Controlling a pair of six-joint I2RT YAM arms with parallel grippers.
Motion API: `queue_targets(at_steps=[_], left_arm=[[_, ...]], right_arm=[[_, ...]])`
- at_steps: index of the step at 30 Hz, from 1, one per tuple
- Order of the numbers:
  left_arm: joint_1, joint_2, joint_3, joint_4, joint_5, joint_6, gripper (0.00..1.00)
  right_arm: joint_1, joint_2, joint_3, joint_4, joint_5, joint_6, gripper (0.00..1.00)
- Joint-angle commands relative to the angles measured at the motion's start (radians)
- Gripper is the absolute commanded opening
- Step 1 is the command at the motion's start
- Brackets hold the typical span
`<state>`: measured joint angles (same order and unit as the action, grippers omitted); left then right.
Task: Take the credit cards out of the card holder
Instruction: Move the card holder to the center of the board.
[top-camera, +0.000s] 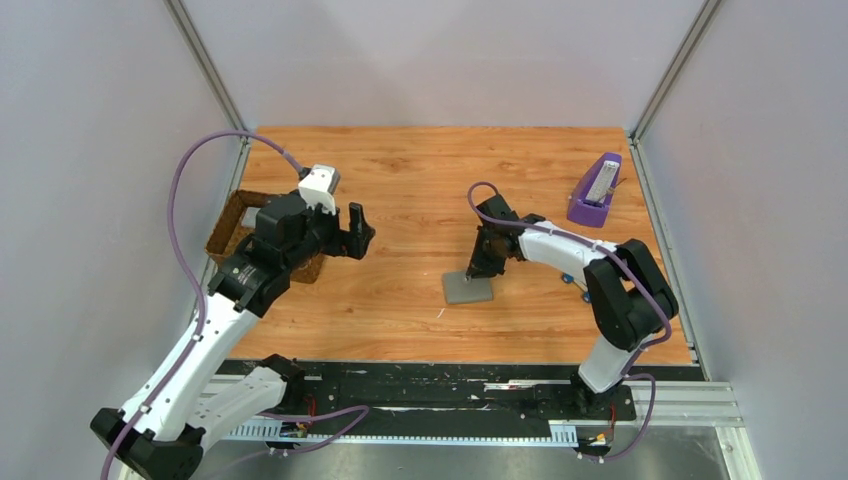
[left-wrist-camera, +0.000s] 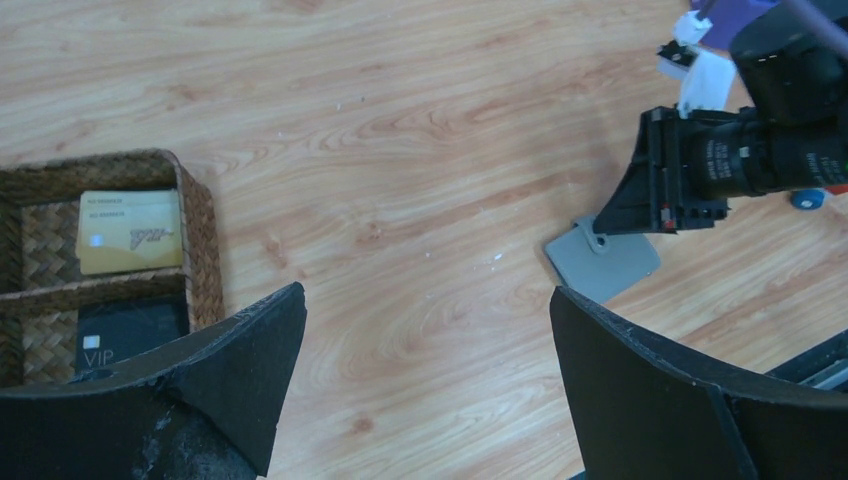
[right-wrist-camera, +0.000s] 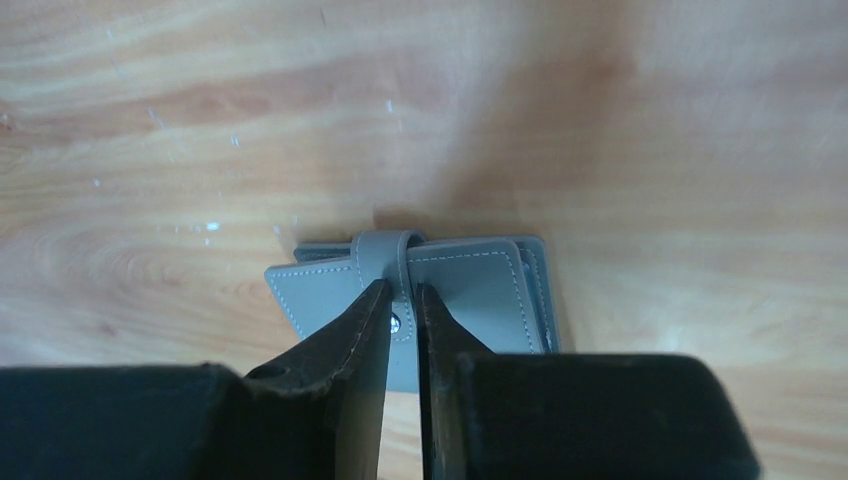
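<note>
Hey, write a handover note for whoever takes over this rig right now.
Left end effector: open, empty, beside the woven tray.
Right end effector: shut on the strap of the card holder, which lies closed on the table.
Done: tan card and dark card in separate tray compartments.
To do: open the holder; any cards inside are hidden.

The only word that can be read is "VIP", in pale letters at the lower left corner of the dark card (left-wrist-camera: 130, 328), which lies in one compartment of the woven tray (left-wrist-camera: 203, 262). The gold card (left-wrist-camera: 130, 232) in the neighbouring compartment bears short printed lines and a dark emblem, all too blurred to read.
</note>
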<state>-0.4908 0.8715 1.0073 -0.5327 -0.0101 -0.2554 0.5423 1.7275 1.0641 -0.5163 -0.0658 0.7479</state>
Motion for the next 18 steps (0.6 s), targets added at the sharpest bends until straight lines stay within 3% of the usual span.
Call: queue_targets(at_steps=[1, 7, 13, 18], left_arm=[[0.002, 0.075, 0.050, -0.049, 0.023, -0.004, 1.00], [-0.019, 0.196, 0.075, -0.102, 0.205, -0.091, 1.00], [-0.058, 0.199, -0.029, -0.014, 0.255, -0.195, 1.00], [-0.060, 0.208, -0.076, 0.057, 0.297, -0.276, 1.00]], right_arm=[[0.062, -0.068, -0.084, -0.008, -0.108, 0.264, 0.18], [0.110, -0.164, -0.102, 0.013, -0.141, 0.264, 0.27], [0.122, -0.265, -0.117, 0.051, -0.070, -0.122, 0.29], [0.130, -0.371, -0.230, 0.228, -0.020, -0.360, 0.30]])
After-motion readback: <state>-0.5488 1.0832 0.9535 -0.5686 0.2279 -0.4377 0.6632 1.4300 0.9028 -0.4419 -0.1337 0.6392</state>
